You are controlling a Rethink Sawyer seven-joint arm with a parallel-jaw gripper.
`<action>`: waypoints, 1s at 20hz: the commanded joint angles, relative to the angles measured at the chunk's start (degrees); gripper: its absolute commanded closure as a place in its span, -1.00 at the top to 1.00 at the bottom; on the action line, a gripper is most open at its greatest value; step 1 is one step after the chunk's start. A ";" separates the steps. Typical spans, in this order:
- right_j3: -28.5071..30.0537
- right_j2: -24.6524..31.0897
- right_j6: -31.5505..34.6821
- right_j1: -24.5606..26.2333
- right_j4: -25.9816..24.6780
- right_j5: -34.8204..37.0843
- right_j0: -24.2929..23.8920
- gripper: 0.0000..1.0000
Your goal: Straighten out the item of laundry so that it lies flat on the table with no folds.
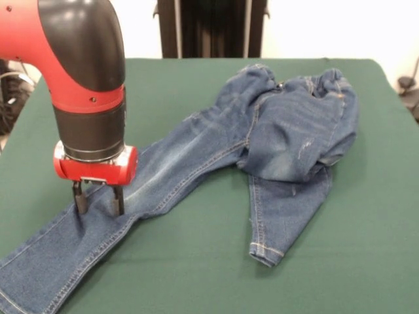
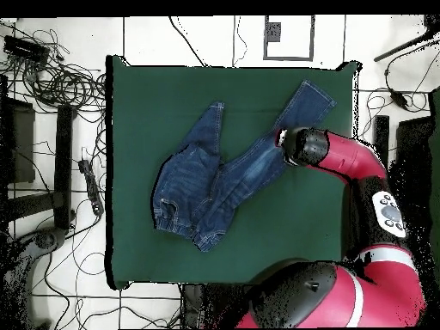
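I have the gripper (image 1: pixel 98 199) down on the jeans (image 1: pixel 216 157), fingers almost fully open and planted on the long leg partway between knee and cuff; it looks to me as if they straddle a small ridge of denim, though the front view is too coarse there for me to be sure of it. From the front, that leg runs out toward seven o'clock and lies fairly smooth, so I judge the gripper is there to drag it straighter, away from the bunched seat. The trouble is at two o'clock: the waistband end is folded over onto itself and covers the top of the other leg, whose cuff points to five o'clock. The overhead view gives what the front cannot, namely the whole layout on the table (image 2: pixel 137 103): the jeans sit roughly mid-table, legs splayed in a V, with bare felt all round. The arm hides the fingers there, so only the front view shows the claw.
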 commanded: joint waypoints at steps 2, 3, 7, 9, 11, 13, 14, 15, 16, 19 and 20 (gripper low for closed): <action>2.01 5.24 1.63 3.07 -3.17 -8.73 0.62 1.00; 2.73 5.65 1.02 2.70 -3.36 -8.69 0.54 1.00; 5.36 5.35 1.51 0.46 -3.66 -8.78 1.45 1.00; 6.66 5.11 1.62 -1.11 -3.86 -8.68 2.03 1.00; 8.24 5.16 1.08 -2.83 -4.12 -8.35 2.49 1.00; 9.38 4.86 1.37 -4.26 -4.23 -8.12 3.29 1.00; 10.06 4.68 1.90 -4.97 -4.17 -8.17 3.71 1.00; 10.75 4.59 2.32 -5.67 -4.20 -8.12 4.06 1.00; 11.32 4.53 2.87 -6.14 -4.15 -8.08 4.32 1.00; 13.52 4.47 4.33 -7.63 -4.57 -9.15 5.12 1.00; 14.38 4.66 4.74 -8.04 -4.40 -9.21 5.25 1.00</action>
